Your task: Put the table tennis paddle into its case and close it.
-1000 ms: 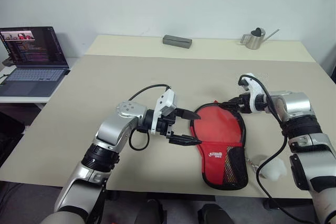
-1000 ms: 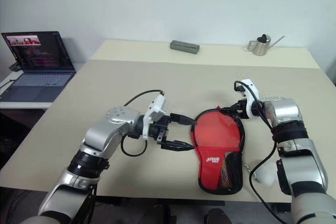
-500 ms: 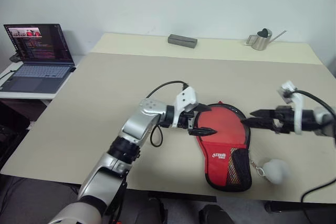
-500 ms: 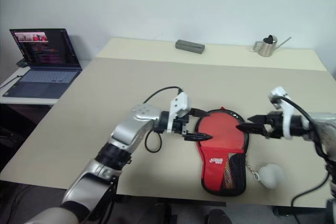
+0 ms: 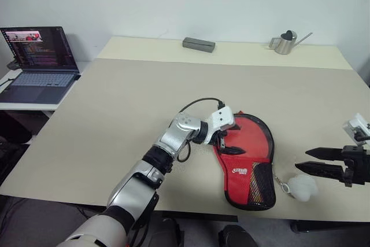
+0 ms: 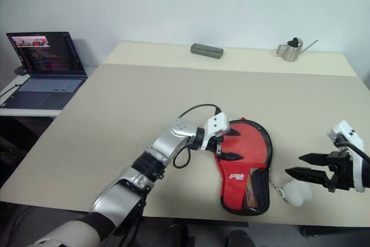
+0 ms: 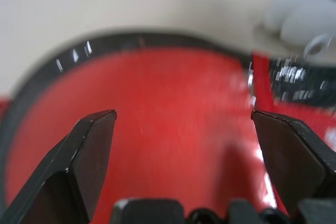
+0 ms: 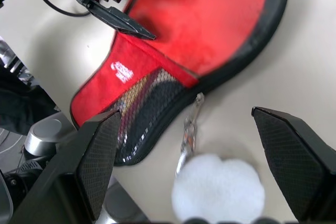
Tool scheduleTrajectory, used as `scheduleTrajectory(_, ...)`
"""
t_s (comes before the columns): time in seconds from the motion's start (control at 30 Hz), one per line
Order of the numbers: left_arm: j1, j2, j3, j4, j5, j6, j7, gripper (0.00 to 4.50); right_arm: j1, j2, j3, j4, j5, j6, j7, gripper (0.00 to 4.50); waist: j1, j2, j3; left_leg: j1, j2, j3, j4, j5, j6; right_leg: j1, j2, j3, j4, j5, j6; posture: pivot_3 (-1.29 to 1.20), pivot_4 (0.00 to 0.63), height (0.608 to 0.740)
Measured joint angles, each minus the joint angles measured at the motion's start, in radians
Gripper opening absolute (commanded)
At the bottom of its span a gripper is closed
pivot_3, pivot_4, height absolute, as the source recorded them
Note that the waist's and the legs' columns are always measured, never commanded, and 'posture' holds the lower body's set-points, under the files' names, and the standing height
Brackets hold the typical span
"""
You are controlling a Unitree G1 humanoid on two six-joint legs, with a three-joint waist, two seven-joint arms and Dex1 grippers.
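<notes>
From the head, you're seeing the left gripper (image 5: 230, 139) reaching across over the case (image 5: 247, 160) on the table (image 5: 115, 108), fingers spread. The right gripper (image 6: 303, 165) is hanging wide open. Its wrist view is looking down on the case.

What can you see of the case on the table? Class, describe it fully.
The case is a paddle-shaped soft pouch of red fabric with black edging, lying flat near the table's front edge. Its narrow end, towards the robot, has a black mesh pocket and small white logo. A metal chain at that end leads to a fluffy white charm beside it. The open left gripper is over its round part; contact is unclear. The open right gripper is apart.
</notes>
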Motion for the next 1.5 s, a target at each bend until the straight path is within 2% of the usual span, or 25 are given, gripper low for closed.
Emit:
scheduleTrajectory(0.33, -0.019, -0.067, 0.025, 0.098, 0.029, -0.078, 0.028, 4.50, 0.180, -0.027, -0.029, -0.014, -0.023, -0.094, 0.011, 4.35, 0.005, 0.000, -0.001, -0.001, -0.001, 0.000, 0.002, 0.001, 0.002, 0.001, -0.001, 0.000, -0.001, 0.002, 0.003, 0.00, 0.150, 0.740)
scheduleTrajectory(0.5, -0.019, -0.098, 0.028, 0.104, 0.030, -0.088, 0.026, 4.50, 0.199, -0.004, 0.035, -0.003, -0.053, -0.147, -0.028, 4.35, 0.003, -0.001, -0.001, -0.001, -0.001, 0.000, 0.002, 0.001, 0.002, 0.000, -0.001, 0.000, -0.001, 0.002, 0.003, 0.00, 0.150, 0.740)
scheduleTrajectory(0.67, -0.019, -0.104, 0.049, 0.099, 0.022, -0.088, 0.002, 4.50, 0.222, 0.002, 0.043, 0.025, -0.067, -0.178, -0.032, 4.35, 0.003, -0.001, -0.001, -0.002, -0.001, 0.000, 0.001, 0.001, 0.002, -0.001, -0.001, 0.000, -0.001, 0.002, 0.003, 0.00, 0.150, 0.740)
scheduleTrajectory(0.93, -0.048, -0.122, 0.058, 0.212, 0.051, -0.161, 0.065, 4.50, 0.225, 0.002, 0.048, 0.047, -0.086, -0.209, -0.046, 4.35, 0.003, -0.001, -0.001, -0.002, -0.001, 0.000, 0.003, 0.002, 0.002, 0.000, -0.001, 0.000, 0.000, 0.002, 0.004, 0.00, 0.150, 0.740)
scheduleTrajectory(1.13, -0.052, -0.129, 0.058, 0.242, 0.061, -0.198, 0.066, 4.50, 0.216, 0.002, 0.096, 0.059, -0.090, -0.215, -0.065, 4.35, 0.003, -0.002, -0.004, -0.001, -0.001, -0.001, 0.003, 0.002, 0.003, 0.001, -0.001, 0.000, 0.000, 0.002, 0.004, 0.00, 0.150, 0.740)
scheduleTrajectory(1.5, -0.058, -0.128, 0.058, 0.253, 0.078, -0.207, 0.057, 4.50, 0.143, 0.015, 0.282, 0.148, -0.131, -0.274, -0.095, 4.35, 0.003, -0.003, -0.009, -0.001, -0.001, 0.000, 0.003, 0.002, 0.003, 0.001, -0.001, 0.000, 0.000, 0.003, 0.004, 0.00, 0.150, 0.740)
